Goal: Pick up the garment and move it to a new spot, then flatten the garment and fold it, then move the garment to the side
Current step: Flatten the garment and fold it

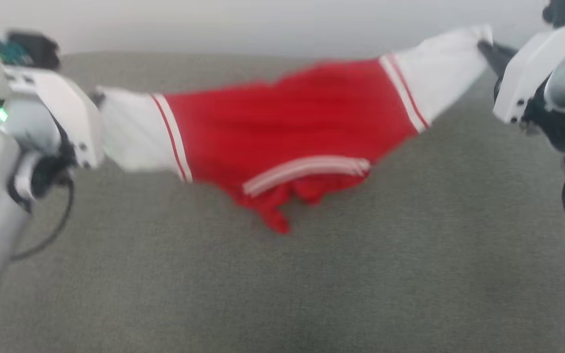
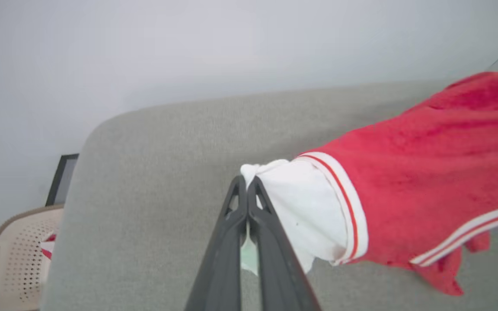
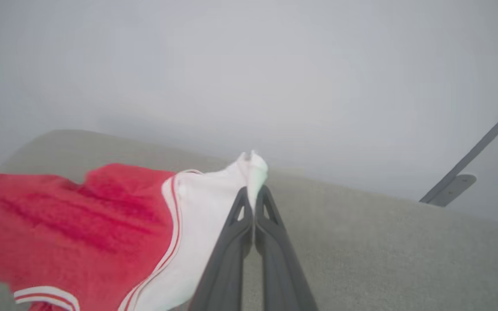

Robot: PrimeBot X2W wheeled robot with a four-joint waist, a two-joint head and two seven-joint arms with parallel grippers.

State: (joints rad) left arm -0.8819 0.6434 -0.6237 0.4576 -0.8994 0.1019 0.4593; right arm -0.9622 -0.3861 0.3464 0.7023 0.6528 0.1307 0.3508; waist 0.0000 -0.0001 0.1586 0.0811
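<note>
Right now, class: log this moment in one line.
garment: lifted, stretched between both grippers, middle sagging toward grey cushion | left gripper: shut on white cuff | right gripper: shut on other cuff

Your head view blurs the garment (image 1: 287,127), and its lower folds are unreadable. In the left wrist view it runs off the right edge, and the basket (image 2: 15,255) is cut by the lower-left corner. The red scrap (image 2: 49,247) inside is too small to identify.

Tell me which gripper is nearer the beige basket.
Left. The left gripper, jaws shut on one white cuff of the garment, has the basket past the sofa's end on its side; the right gripper holds the opposite cuff, the whole garment farther off.
</note>
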